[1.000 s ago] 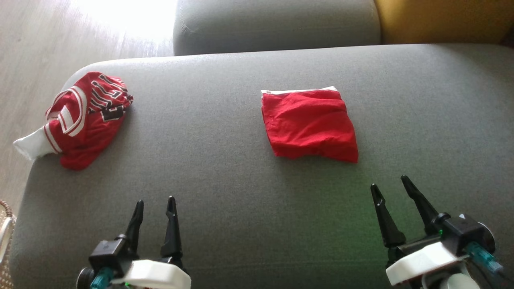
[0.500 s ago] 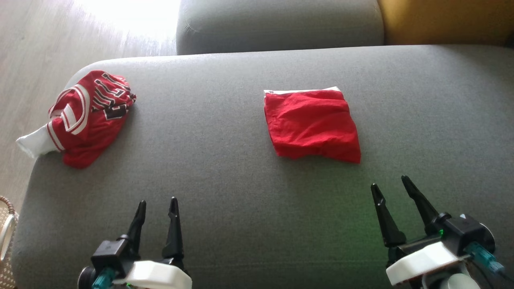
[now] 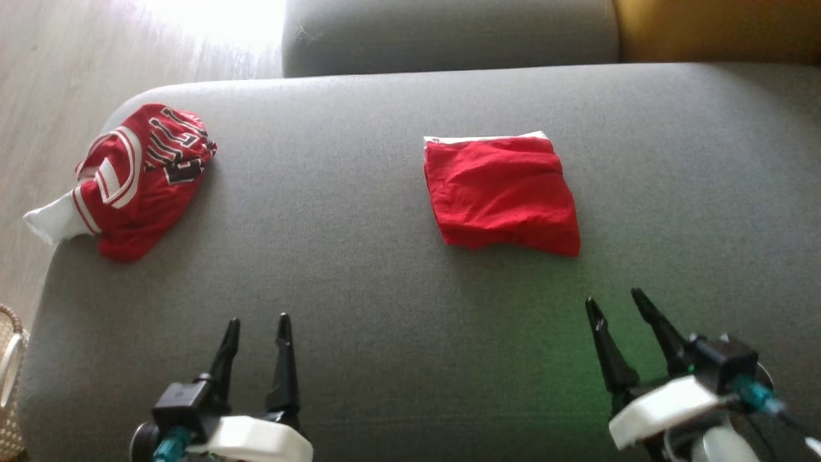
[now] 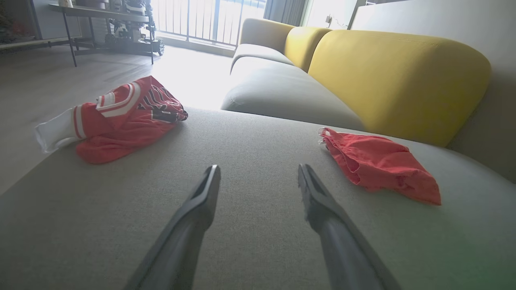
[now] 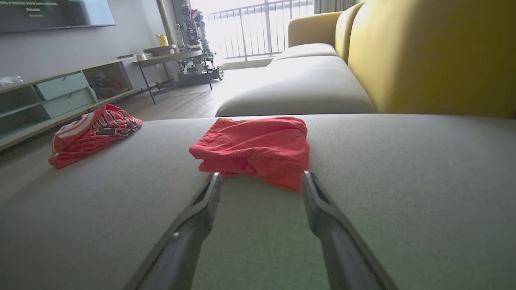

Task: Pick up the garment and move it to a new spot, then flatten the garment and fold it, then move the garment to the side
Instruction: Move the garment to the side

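A folded plain red garment [image 3: 501, 191] with a white edge at its far side lies flat in the middle of the grey sofa seat [image 3: 333, 256]. A crumpled red jersey [image 3: 138, 179] with white stripes and black lettering sits at the seat's far left corner. My left gripper [image 3: 258, 319] hovers open over the near left of the seat, empty. My right gripper [image 3: 612, 296] is open and empty just short of the folded garment's near right corner. The right wrist view has the folded garment [image 5: 258, 149] just beyond the fingertips [image 5: 215, 181]. The left wrist view has both pieces, jersey [image 4: 125, 117] left and folded garment [image 4: 379, 165] right.
A second grey seat cushion [image 3: 449, 32] and a yellow backrest [image 3: 718, 29] lie beyond. Wooden floor [image 3: 58, 70] runs past the seat's left edge, with a woven basket [image 3: 9, 385] at the near left. A TV cabinet [image 5: 60, 96] stands across the room.
The head camera has tilted slightly, shifting the whole picture up. My right gripper has sunk a little and looks blurred. Both garments lie as before.
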Tool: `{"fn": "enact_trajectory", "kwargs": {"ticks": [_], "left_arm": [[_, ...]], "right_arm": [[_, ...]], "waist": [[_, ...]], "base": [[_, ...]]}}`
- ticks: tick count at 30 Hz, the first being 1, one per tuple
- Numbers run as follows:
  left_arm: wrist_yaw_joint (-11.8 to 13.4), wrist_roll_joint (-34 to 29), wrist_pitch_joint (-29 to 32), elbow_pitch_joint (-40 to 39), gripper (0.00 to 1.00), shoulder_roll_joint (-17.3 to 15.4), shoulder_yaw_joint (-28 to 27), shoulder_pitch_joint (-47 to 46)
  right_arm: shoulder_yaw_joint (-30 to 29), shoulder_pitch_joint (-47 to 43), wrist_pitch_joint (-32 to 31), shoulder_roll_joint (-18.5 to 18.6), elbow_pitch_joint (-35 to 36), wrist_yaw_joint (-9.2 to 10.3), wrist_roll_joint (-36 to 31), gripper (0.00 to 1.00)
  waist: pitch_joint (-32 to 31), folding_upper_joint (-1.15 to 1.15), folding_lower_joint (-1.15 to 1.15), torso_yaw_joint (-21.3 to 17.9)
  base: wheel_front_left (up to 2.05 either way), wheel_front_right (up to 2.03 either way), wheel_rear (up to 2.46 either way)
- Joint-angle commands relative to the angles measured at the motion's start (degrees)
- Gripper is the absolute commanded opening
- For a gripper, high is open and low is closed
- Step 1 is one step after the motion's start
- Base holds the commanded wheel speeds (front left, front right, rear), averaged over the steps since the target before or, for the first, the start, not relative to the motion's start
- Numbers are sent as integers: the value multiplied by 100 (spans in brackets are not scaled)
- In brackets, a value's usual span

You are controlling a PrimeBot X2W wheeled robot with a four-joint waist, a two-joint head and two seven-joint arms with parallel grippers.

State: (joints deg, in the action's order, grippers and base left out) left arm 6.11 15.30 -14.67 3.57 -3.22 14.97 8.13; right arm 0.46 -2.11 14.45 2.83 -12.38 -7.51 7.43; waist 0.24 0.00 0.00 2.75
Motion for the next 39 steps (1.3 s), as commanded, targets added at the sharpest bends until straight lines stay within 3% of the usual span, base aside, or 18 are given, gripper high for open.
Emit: {"fn": "enact_trajectory", "kwargs": {"ticks": [1,7,13,24,32,33,34,36,39], "left_arm": [[35,26,-33,-233,100,35,-98,-262],[27,38,-33,-391,100,35,102,-601],[-117,189,-33,-399,100,35,190,-854],[-157,170,-33,-386,100,35,379,-1232],[-122,139,-33,-349,100,35,493,-1402],[-116,137,-33,-341,100,35,502,-1418],[-109,137,-33,-337,100,35,508,-1434],[-97,128,-33,-332,100,35,516,-1462],[-80,100,-33,-324,100,35,514,-1481]], "right_arm": [[143,519,55,5,63,2,120,100],[173,1828,-185,324,-993,2,1736,100],[243,2899,-847,848,-1855,2,2761,100],[519,4119,-2199,1341,-2981,2,4010,100],[947,4481,-2661,1426,-3460,2,4298,98],[994,4495,-2680,1421,-3490,2,4333,77],[1035,4509,-2686,1423,-3513,2,4367,47],[1118,4535,-2665,1441,-3542,2,4420,0],[1245,4558,-2649,1482,-3562,2,4516,0]], "waist": [[67,0,0,20],[469,0,0,227],[922,0,0,421],[1436,0,0,633],[1607,0,0,691],[1619,0,0,690],[1629,0,0,687],[1640,0,0,673],[1642,0,0,612]], "base": [[0,0,0],[0,0,0],[0,0,0],[0,0,0],[0,0,0],[0,0,0],[0,0,0],[0,0,0],[0,0,0]]}}
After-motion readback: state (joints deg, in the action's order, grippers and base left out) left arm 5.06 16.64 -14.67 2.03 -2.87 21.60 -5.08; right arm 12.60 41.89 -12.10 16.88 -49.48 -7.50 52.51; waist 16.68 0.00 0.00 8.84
